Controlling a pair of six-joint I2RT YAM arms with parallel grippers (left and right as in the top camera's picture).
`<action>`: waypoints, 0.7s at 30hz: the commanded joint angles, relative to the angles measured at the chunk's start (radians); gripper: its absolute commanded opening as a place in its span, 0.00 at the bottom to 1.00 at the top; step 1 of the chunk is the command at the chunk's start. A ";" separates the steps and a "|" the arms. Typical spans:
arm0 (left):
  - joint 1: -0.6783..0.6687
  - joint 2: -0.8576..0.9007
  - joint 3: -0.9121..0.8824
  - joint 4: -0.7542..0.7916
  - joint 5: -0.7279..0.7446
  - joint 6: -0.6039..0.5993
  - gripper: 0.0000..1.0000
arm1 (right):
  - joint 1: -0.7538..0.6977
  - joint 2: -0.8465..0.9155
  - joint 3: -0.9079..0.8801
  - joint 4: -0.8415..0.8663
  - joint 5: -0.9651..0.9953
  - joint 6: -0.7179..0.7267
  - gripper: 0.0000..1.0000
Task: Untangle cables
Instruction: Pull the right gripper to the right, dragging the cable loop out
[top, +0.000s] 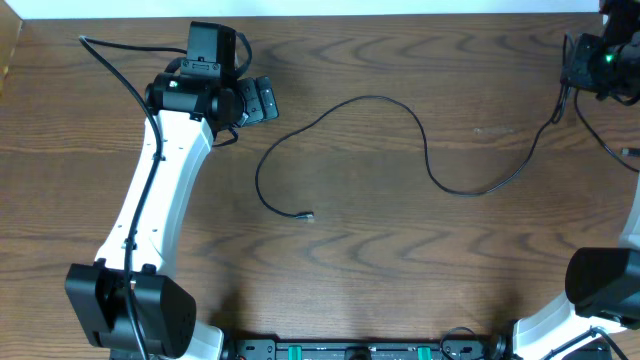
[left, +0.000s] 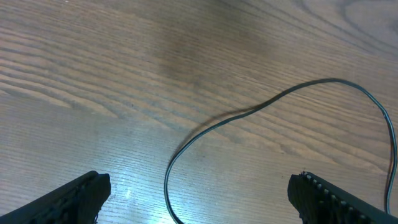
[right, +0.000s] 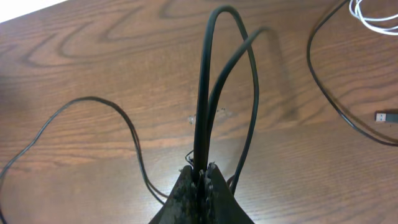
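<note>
Across the brown surface lies a long, thin black cable, with its little plug near the middle. It looks light, soft and bendy, so it will flop and slide easily. The right hand is pinched tight on its other end, bunched in loops. The left hand is wide open and holds nothing. The plug end looks like a good spot to grab.
</note>
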 joint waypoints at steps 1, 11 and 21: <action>0.001 0.003 -0.003 -0.003 -0.013 0.008 0.97 | -0.019 -0.032 0.095 -0.024 0.014 0.007 0.01; 0.001 0.003 -0.003 -0.003 -0.013 0.008 0.97 | -0.220 -0.019 0.211 -0.099 0.497 0.260 0.01; 0.001 0.003 -0.003 -0.003 -0.013 0.008 0.97 | -0.441 0.153 0.211 -0.048 0.636 0.323 0.01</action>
